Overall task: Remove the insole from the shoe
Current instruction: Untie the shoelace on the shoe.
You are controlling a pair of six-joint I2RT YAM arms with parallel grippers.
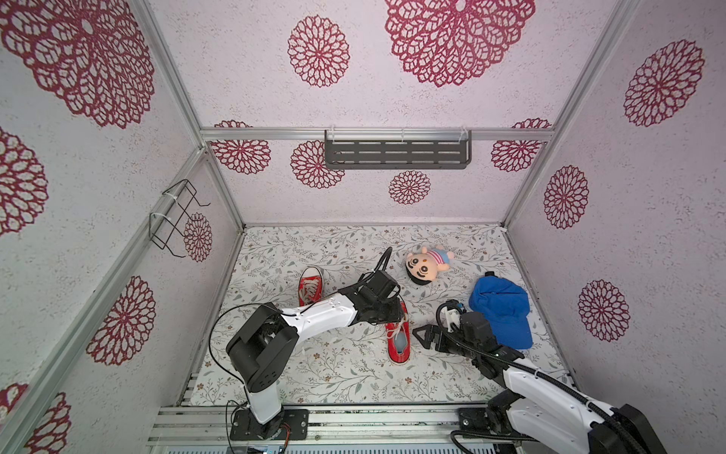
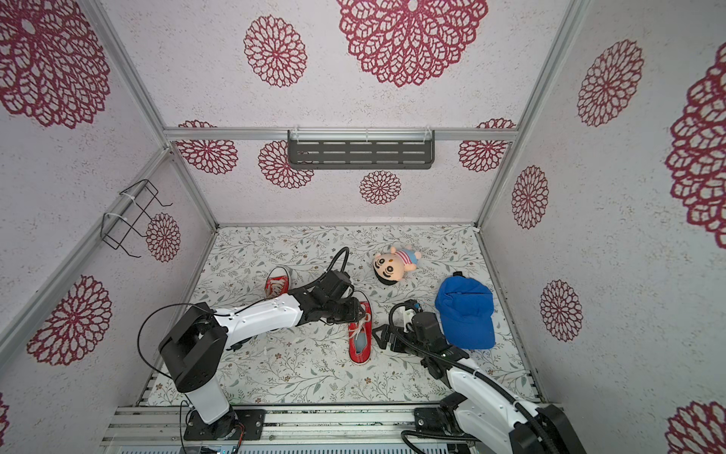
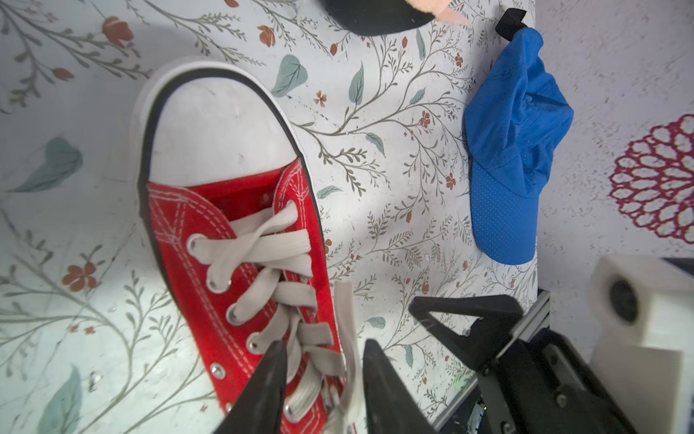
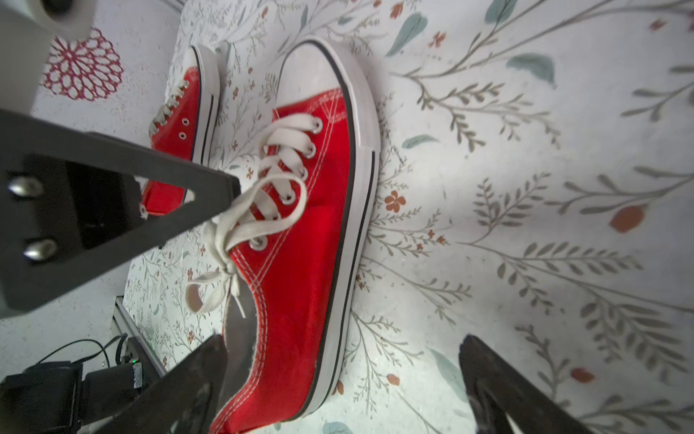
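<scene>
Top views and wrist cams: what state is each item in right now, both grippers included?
Near red sneaker, upright on its sole, bow tied.
Insole, inside the near sneaker, not lifted.
Far red sneaker, upright, laced, clear of both grippers.
Blue cap, crumpled, lying loose.
Plush doll, lying face up.
Left gripper, straddling the near sneaker's laced side; grip unclear.
Right gripper, wide open beside the near sneaker.

Canvas shoe (image 4: 308,233) with smooth rubber toe (image 4: 319,71); matt cloth cap (image 3: 514,150).
</scene>
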